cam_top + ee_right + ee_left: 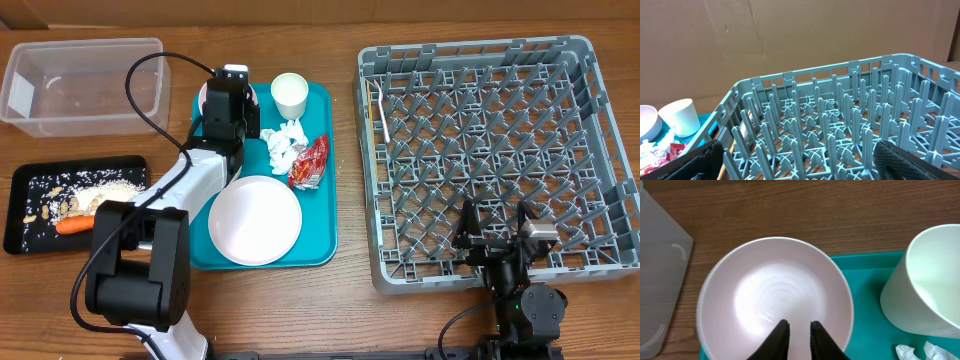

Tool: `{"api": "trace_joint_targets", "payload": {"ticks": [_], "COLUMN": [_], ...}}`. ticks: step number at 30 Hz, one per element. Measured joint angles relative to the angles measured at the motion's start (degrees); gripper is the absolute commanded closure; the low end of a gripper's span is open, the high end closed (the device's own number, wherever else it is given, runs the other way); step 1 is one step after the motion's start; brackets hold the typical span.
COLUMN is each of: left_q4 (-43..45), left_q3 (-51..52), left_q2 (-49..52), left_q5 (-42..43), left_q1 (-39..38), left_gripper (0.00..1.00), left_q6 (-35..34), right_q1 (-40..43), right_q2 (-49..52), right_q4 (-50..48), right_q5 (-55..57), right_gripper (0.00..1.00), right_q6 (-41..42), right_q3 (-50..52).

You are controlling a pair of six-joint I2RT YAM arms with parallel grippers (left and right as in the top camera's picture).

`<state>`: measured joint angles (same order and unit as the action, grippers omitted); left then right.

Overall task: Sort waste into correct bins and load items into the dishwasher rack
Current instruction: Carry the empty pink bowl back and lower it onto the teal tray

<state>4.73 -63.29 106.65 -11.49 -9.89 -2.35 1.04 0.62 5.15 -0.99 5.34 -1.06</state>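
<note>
— Bowl [775, 295] sat at the far-left corner of the teal tray [322, 200], and the left gripper [799, 325] hung right over its near side!
— Clamped on it?
— No, the fingers [782, 337] stood a sliver apart with only the white inside showing through the gap.
— And the rest?
— Cup [289, 94], tissue [283, 145], wrapper [310, 162] and plate [255, 220] all lay on that tray. The carrot [75, 226] lay in the black tray [30, 178].
— The other arm?
— The right gripper [495, 225] was spread wide at the near edge of the rack [490, 140], holding nothing.
</note>
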Motion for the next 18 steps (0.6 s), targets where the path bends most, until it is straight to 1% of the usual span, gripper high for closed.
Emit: {"api": "trace_joint_targets", "payload": {"ticks": [4,11,18], "left_q4": [0.87,1.01,1.16], "left_q3": [0.00,-0.02,-0.07], "left_q2": [0.00,-0.33,-1.11], "left_q5": [-1.53,-4.28,-3.56], "left_q1": [0.00,0.00,0.00], "left_gripper": [0.76,0.68,0.69], "left_q6": [0.00,0.00,0.00], "right_q1": [0.00,0.00,0.00], "right_q2": [0.00,0.00,0.00], "right_q4": [0.02,0.00,0.00], "right_q5": [0.00,-0.02,0.00], "right_gripper": [0.00,0.00,0.00], "right_q6": [0.02,0.00,0.04], "right_q3": [0.00,0.00,0.00]}}
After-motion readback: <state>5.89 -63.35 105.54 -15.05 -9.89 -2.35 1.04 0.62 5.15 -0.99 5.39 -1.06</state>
